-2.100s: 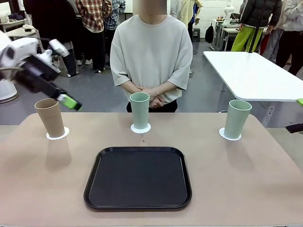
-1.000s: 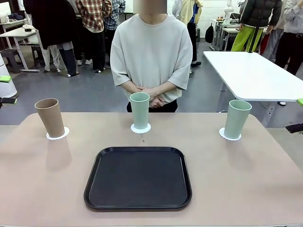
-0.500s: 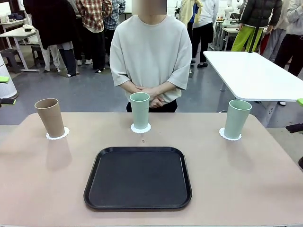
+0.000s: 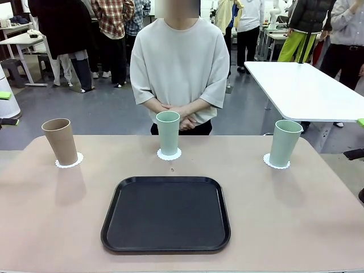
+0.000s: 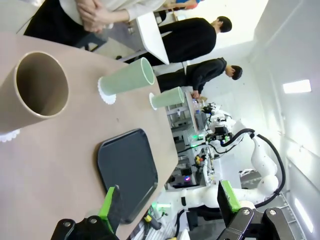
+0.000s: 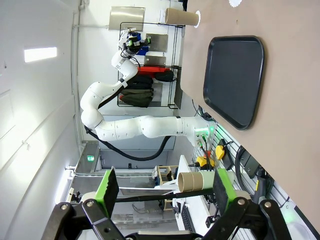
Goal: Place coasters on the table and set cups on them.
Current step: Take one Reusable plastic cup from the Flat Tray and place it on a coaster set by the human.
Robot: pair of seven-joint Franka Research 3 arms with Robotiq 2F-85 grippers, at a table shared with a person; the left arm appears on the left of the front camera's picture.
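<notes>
Three cups stand upright on the beige-pink table (image 4: 51, 227), each on its own white coaster. The tan brown cup (image 4: 60, 141) is at the far left on a coaster (image 4: 69, 162). One mint cup (image 4: 168, 132) is at the far middle on a coaster (image 4: 169, 154), the other mint cup (image 4: 285, 142) at the far right on a coaster (image 4: 276, 164). My left gripper (image 4: 5, 108) sits at the left picture edge, off the table, open and empty (image 5: 167, 200). My right gripper (image 4: 359, 137) sits at the right edge, likewise open and empty (image 6: 165, 186).
An empty black tray (image 4: 166, 213) lies in the table's near middle. A person stands behind the far edge with hands (image 4: 179, 114) clasped, just behind the middle cup. A white table (image 4: 307, 91) stands at the back right.
My left arm has drawn back from beside the brown cup to the left picture edge. Cups, coasters and tray have not moved.
</notes>
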